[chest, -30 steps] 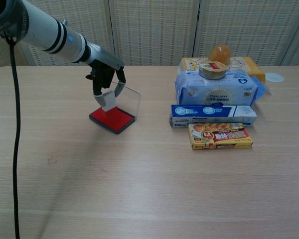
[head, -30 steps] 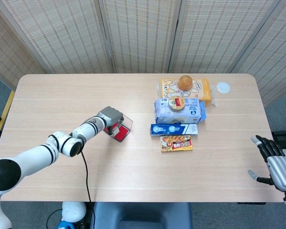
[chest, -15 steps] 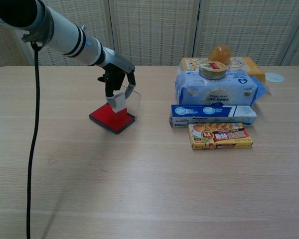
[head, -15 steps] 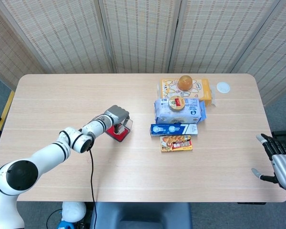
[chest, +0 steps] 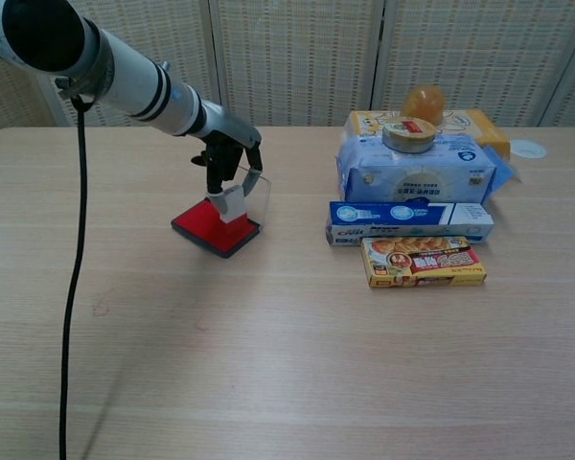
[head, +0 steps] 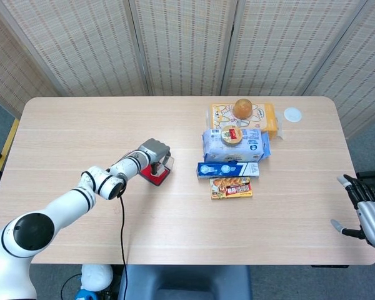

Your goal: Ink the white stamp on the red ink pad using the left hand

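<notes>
Wooden table [chest: 287, 364] | left hand [chest: 229, 158] grips white stamp [chest: 235, 203] tilted, face down over red ink pad [chest: 209, 226] | right hand [head: 367, 209] spread, empty

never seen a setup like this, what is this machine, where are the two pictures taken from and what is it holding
It is a two-armed robot with finger hands, steered by a person. One picture looks down from its head, the other forward from its chest. Its left hand holds a white stamp over a red ink pad on the table. The right hand waits at the table's edge, holding nothing. Food boxes lie further right.
</notes>
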